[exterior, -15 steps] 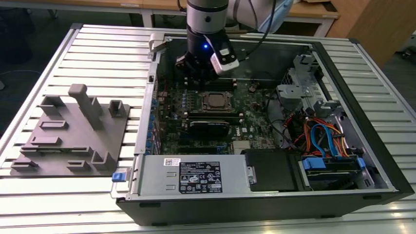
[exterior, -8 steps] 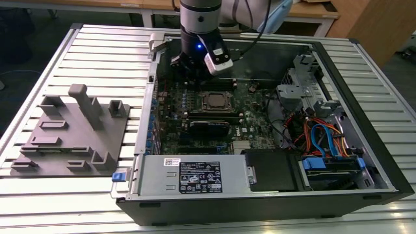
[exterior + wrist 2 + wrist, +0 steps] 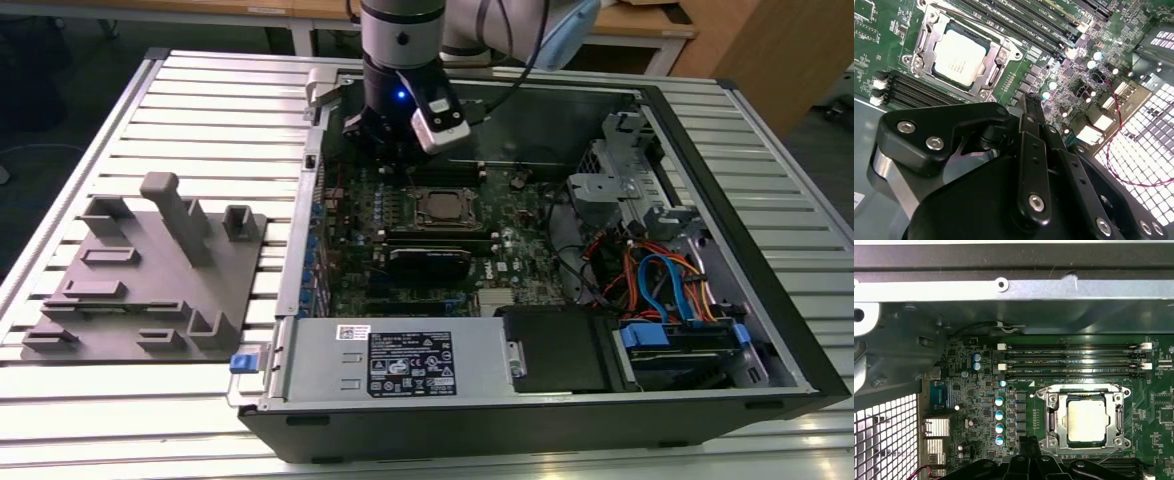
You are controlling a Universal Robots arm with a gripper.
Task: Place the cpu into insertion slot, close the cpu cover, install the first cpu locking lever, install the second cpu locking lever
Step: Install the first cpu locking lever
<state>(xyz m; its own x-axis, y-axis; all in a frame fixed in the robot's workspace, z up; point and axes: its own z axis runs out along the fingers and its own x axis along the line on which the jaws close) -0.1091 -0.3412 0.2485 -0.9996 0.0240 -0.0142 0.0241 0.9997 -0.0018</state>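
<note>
Open PC case (image 3: 801, 350) lying on slatted worktop (image 3: 214, 110), grey fixture plate (image 3: 147, 290) sitting beside it.
PSU box (image 3: 400, 365) sitting inside case; blue & orange cables (image 3: 654, 280) trailing toward exterior view's right; memory slots (image 3: 1069, 357) lying parallel.

Top centre of the exterior view: a silver-and-black robot arm (image 3: 400, 40) with a blue light (image 3: 400, 97), a white box (image 3: 441, 120) and black cables (image 3: 531, 55). In the second wrist view, silver screws (image 3: 1035, 201) stud its matte-black gripper (image 3: 1031, 107).
</note>
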